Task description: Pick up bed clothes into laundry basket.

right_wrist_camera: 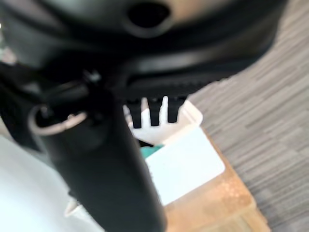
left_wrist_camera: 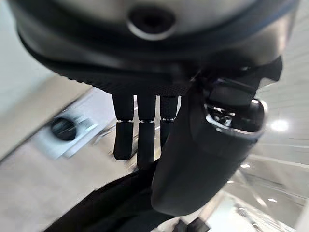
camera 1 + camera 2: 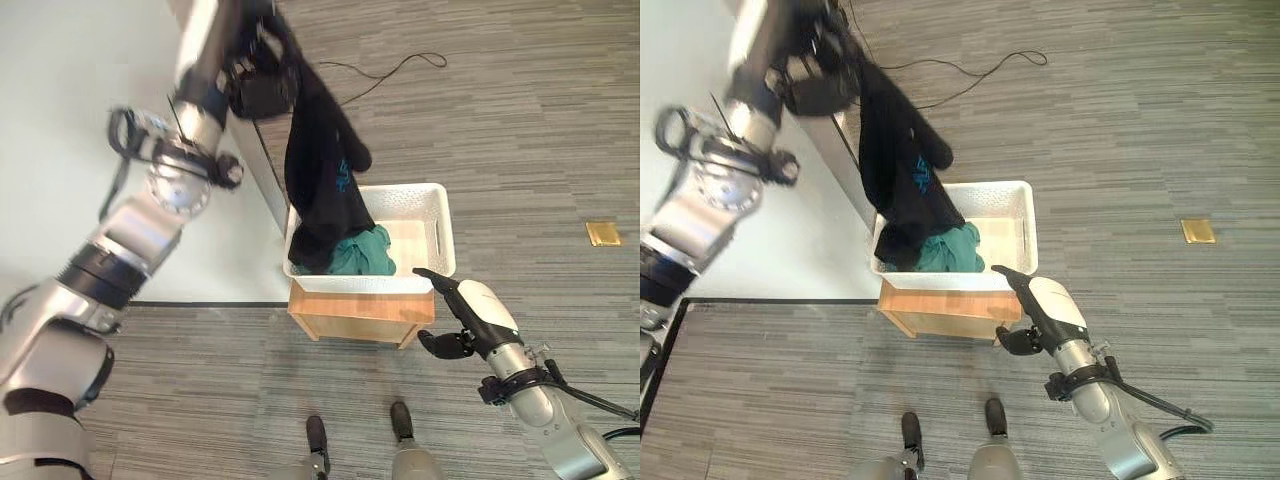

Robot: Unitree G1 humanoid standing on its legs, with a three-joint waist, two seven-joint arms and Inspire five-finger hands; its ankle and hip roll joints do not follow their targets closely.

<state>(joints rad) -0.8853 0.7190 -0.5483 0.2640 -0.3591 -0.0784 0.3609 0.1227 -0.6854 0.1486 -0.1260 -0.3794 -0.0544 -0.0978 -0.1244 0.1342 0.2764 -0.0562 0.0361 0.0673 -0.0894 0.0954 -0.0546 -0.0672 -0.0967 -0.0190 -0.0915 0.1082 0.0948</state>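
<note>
Your left hand is raised high, fingers clamped on the black garment, which hangs down with its lower end inside the white laundry basket, touching a teal cloth there. The basket sits on a wooden stand beside the wall. Your right hand hovers by the basket's near corner, fingers spread open, holding nothing.

The left arm is raised high, its left hand curled round a dark cloth (pinched between thumb and fingers in its wrist view). The right arm is bent low, its right hand held out with fingers spread open, holding nothing.
</note>
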